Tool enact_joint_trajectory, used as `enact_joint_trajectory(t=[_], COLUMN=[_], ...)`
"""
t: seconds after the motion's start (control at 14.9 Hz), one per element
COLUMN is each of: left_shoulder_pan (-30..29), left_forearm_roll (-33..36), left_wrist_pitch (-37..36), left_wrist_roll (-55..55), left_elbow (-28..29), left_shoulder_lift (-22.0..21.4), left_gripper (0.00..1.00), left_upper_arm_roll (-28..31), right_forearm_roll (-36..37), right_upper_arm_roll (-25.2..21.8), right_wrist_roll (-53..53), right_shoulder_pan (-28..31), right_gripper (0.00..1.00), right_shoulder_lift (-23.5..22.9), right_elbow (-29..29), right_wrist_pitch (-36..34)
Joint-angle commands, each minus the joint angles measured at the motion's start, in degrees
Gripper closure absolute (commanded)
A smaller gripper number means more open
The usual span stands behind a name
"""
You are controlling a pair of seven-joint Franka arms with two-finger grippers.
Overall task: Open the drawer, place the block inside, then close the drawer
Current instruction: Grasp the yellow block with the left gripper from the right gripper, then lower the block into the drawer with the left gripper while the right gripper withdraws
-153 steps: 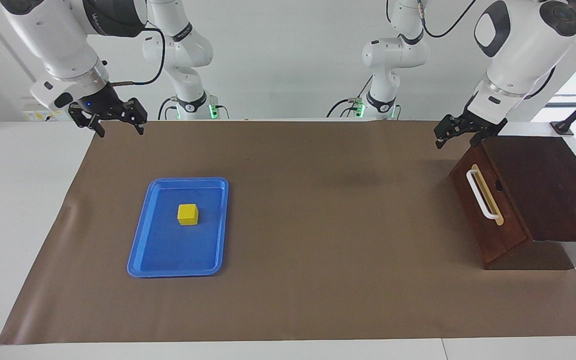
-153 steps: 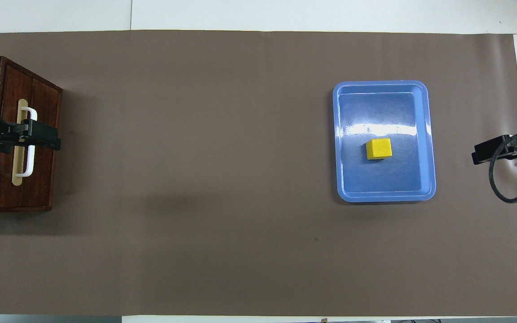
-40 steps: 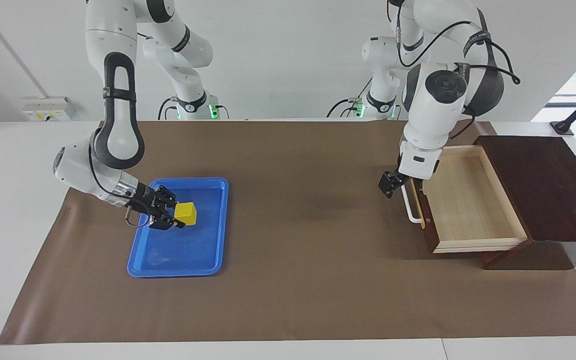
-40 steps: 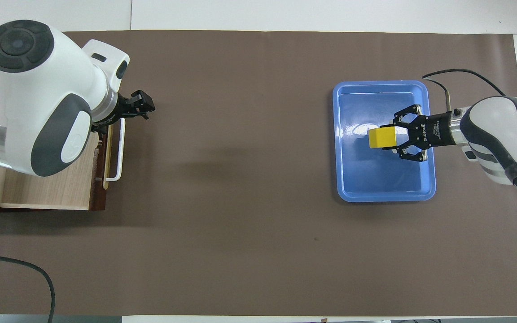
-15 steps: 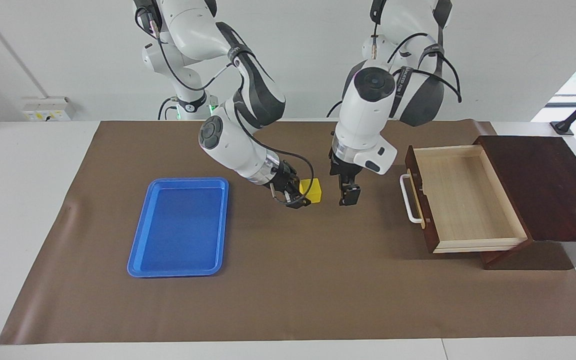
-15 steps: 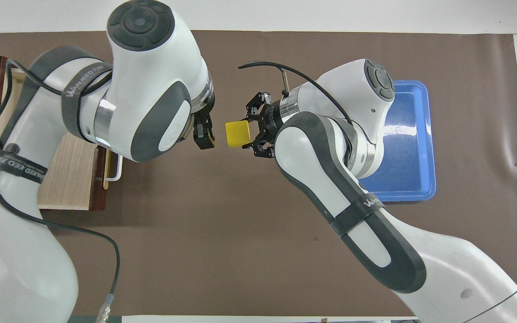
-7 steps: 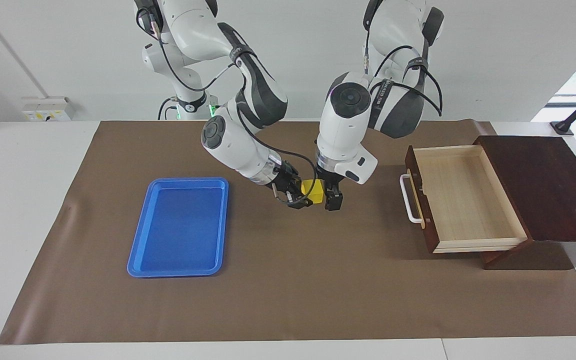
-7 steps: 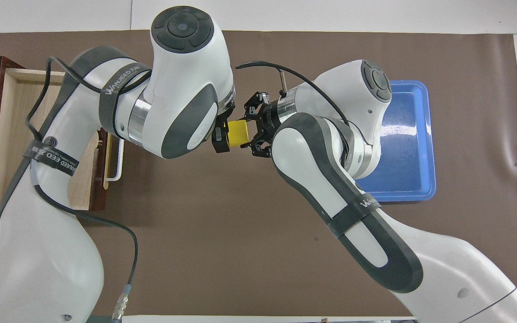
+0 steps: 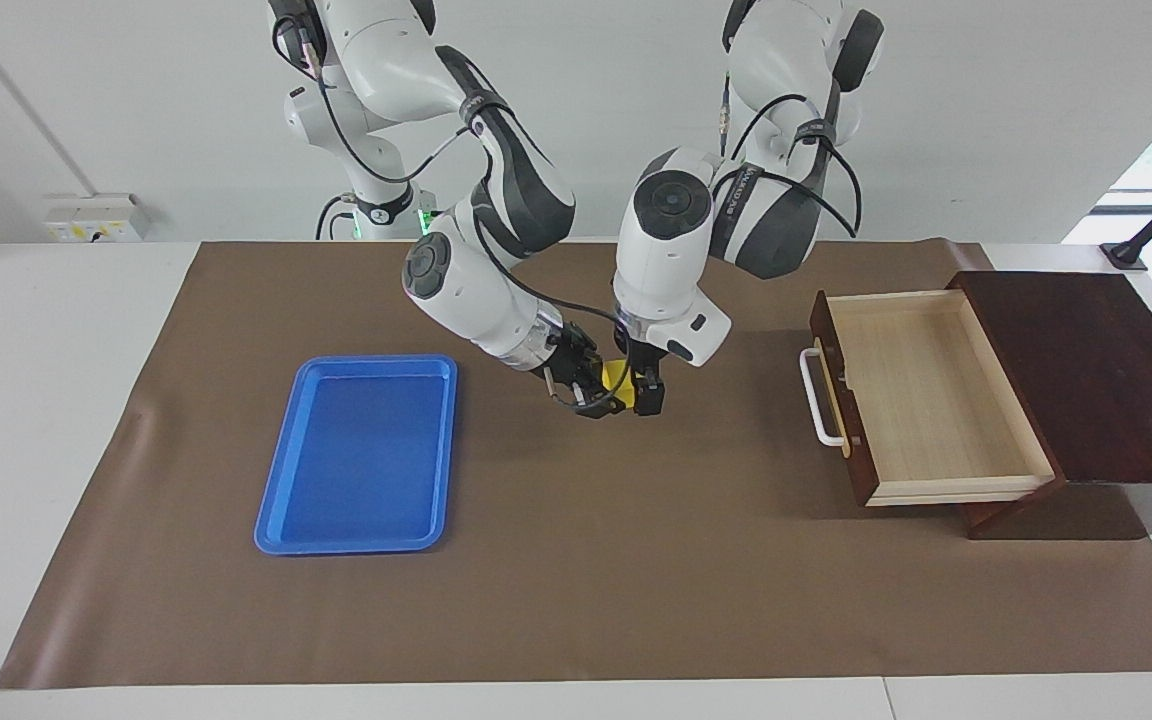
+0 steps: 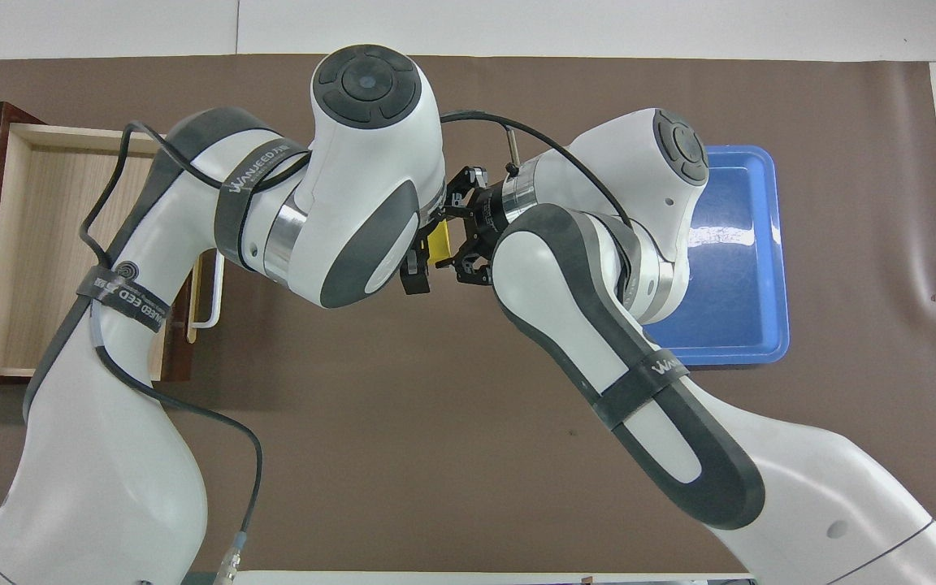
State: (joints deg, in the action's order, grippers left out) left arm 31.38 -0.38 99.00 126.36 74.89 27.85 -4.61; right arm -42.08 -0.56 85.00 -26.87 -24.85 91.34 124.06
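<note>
Yellow block point(image 9: 618, 377) hangs in the air over the middle of the table point(image 9: 576, 560), pinched by the right gripper point(image 9: 598, 390). Left gripper point(image 9: 640, 388) is still open around it, about to take it because the open drawer point(image 9: 936, 395) sits at its end.

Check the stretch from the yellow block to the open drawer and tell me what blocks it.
Nothing on the table does. The block hangs between the right tool and left tool, over bare brown mat. The drawer is open and empty.
</note>
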Motion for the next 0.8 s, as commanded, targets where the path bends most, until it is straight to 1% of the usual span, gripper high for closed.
enact_joint_trajectory(t=[0.0,0.07,0.13,0.2,0.27,0.33,0.4,0.47,0.54,0.74], left_shoulder_pan=[0.5,0.3,0.3,0.3,0.1,0.0,-0.1,-0.2,-0.3,-0.4], left_forearm_roll=[0.7,0.7,0.8,0.8,0.6,0.6,0.6,0.8,0.7,0.7], left_wrist_pitch=[2.7,2.7,2.7,2.7,2.6,2.7,3.2,3.9,4.3,4.9], left_wrist_roll=[2.7,3.3,3.7,4.1,4.2,4.8,5.6,6.0,6.0,5.9], left_elbow=[5.3,5.3,5.4,5.4,5.3,5.3,5.3,5.4,5.4,5.3], left_shoulder_lift=[-3.6,-3.6,-3.6,-3.6,-3.6,-3.6,-3.6,-3.6,-3.5,-3.5], left_gripper=[0.00,0.00,0.03,0.17,0.36,0.62,0.83,0.98,1.00,1.00], left_upper_arm_roll=[0.8,0.8,0.8,0.8,0.9,1.0,1.0,1.0,1.0,1.0], right_forearm_roll=[0.2,0.2,0.2,0.2,0.2,0.2,0.2,0.2,0.2,0.1], right_upper_arm_roll=[-0.1,0.0,0.0,0.0,0.0,0.0,0.0,0.0,0.0,0.0], right_wrist_roll=[0.5,0.4,0.4,0.4,0.4,0.4,0.4,0.4,0.4,0.4], right_shoulder_pan=[0.0,0.1,0.2,0.2,0.2,0.2,0.2,0.2,0.2,0.2], right_gripper=[1.00,1.00,1.00,1.00,1.00,1.00,1.00,1.00,1.00,1.00], right_shoulder_lift=[-0.8,-0.8,-0.8,-0.8,-0.8,-0.8,-0.8,-0.8,-0.8,-0.8], right_elbow=[-1.0,-1.0,-1.0,-1.0,-1.0,-1.0,-1.0,-1.0,-1.0,-0.9], right_wrist_pitch=[0.7,0.7,0.7,0.7,0.7,0.7,0.7,0.8,0.8,0.9])
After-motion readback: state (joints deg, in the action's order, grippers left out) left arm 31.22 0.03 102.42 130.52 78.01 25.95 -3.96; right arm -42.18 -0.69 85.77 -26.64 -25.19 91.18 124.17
